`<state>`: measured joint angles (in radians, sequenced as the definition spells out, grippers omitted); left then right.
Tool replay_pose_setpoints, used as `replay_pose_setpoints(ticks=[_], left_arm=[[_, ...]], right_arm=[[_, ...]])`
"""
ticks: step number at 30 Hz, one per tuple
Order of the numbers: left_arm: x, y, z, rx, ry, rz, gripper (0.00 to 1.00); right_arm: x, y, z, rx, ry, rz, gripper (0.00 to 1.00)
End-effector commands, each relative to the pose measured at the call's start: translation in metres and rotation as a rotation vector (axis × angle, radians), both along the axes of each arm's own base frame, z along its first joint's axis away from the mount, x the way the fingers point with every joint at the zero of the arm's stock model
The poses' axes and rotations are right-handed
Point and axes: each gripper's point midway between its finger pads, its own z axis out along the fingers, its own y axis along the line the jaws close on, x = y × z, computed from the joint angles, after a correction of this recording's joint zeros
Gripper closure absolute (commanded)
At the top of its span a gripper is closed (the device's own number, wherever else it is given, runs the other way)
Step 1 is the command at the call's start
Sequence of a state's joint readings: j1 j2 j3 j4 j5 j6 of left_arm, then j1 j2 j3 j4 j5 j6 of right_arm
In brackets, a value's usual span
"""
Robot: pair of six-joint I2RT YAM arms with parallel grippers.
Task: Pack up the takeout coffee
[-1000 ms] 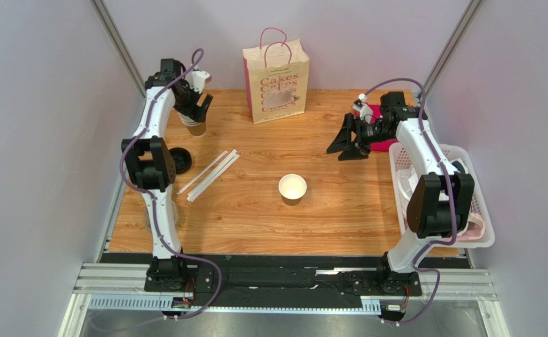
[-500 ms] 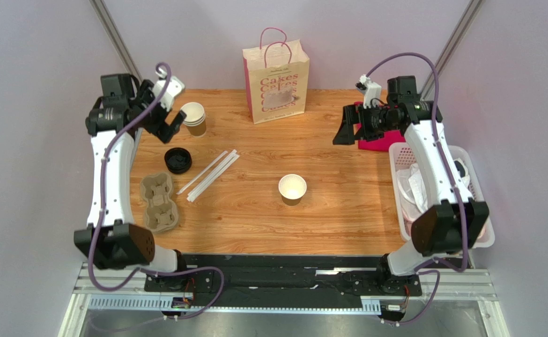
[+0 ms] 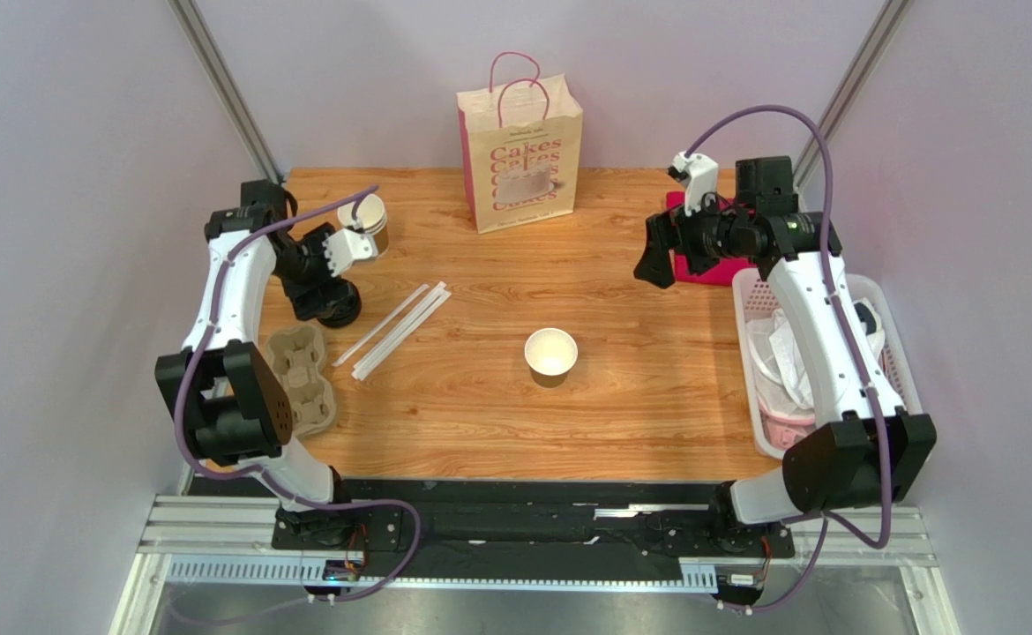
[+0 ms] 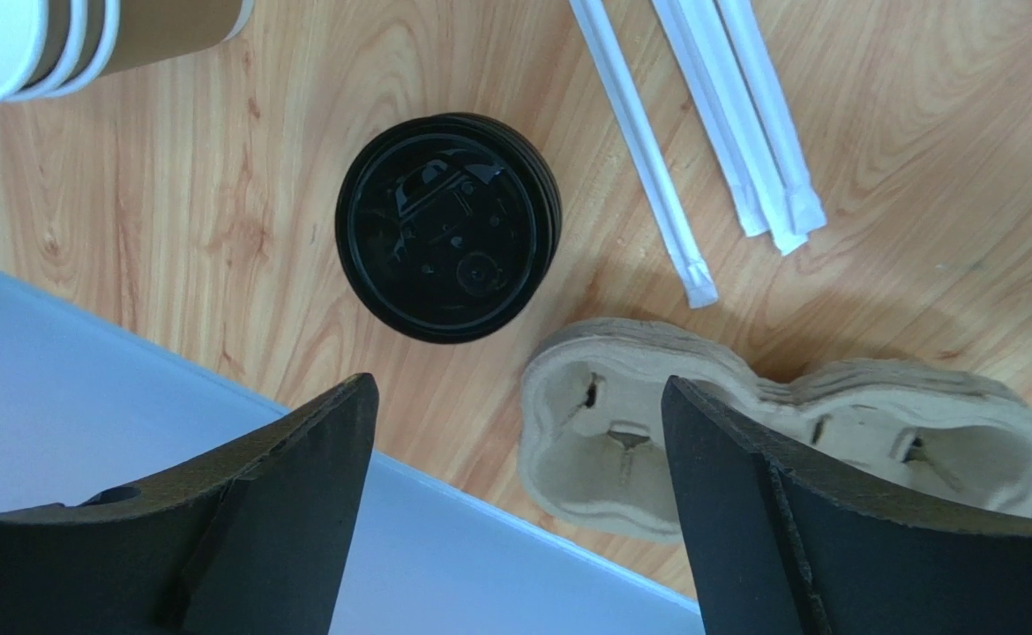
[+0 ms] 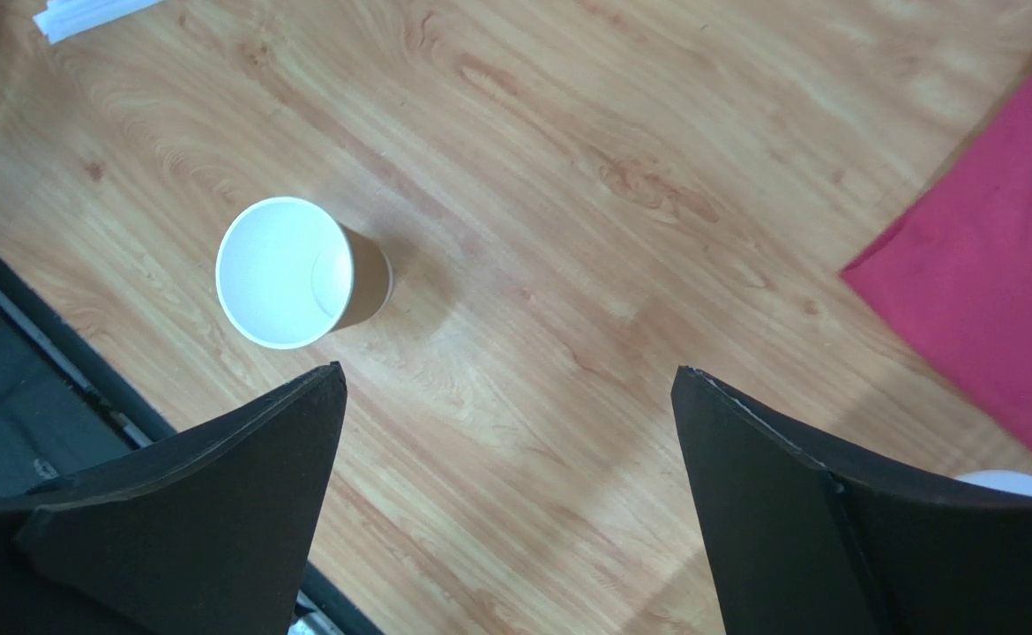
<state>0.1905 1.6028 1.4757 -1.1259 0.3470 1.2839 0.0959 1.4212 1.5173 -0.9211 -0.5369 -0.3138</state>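
Observation:
The takeout coffee cup point(image 3: 551, 355) stands upright at the table's middle, brown outside, white inside, with no lid on it; the right wrist view shows the cup point(image 5: 299, 271) too. Its black lid point(image 4: 449, 225) lies flat at the left, beside the beige cup carrier point(image 4: 747, 437). My left gripper point(image 3: 316, 285) hangs open just above the lid point(image 3: 340, 315) and the carrier, holding nothing. My right gripper point(image 3: 654, 252) is open and empty, raised at the back right, well away from the cup. In the wrist views both the left gripper point(image 4: 519, 388) and right gripper point(image 5: 508, 375) show wide jaws.
A stack of paper cups point(image 3: 365, 222) stands at the back left. Wrapped straws point(image 3: 396, 328) lie between lid and cup. The cream paper bag point(image 3: 519, 143) stands at the back centre. A red napkin point(image 3: 707, 262) and a white basket point(image 3: 879, 397) are at the right.
My left gripper left the cup stack, swung out to the left, and came back over the black lid. My right gripper rose and drew back toward the red napkin.

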Motion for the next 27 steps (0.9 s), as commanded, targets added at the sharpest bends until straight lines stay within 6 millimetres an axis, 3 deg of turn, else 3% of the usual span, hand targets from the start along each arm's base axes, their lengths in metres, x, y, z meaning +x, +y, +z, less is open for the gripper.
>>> replay_pose_setpoints(ticks=[1,8,15,27], left_arm=[[0.026,0.003,-0.010,0.035,-0.068,-0.113,0.15],[0.037,0.003,-0.042,0.046,-0.046,-0.159,0.33],[0.038,0.013,-0.073,0.106,0.003,-0.162,0.35],[0.041,0.010,-0.091,0.130,0.015,-0.180,0.46]], right_arm=[[-0.011,0.013,-0.003,0.065,0.062,0.051,0.00],[-0.008,0.017,-0.008,0.101,0.090,0.017,0.00],[-0.007,0.018,-0.015,0.113,0.129,0.005,0.00],[-0.005,0.020,-0.013,0.118,0.143,-0.001,0.00]])
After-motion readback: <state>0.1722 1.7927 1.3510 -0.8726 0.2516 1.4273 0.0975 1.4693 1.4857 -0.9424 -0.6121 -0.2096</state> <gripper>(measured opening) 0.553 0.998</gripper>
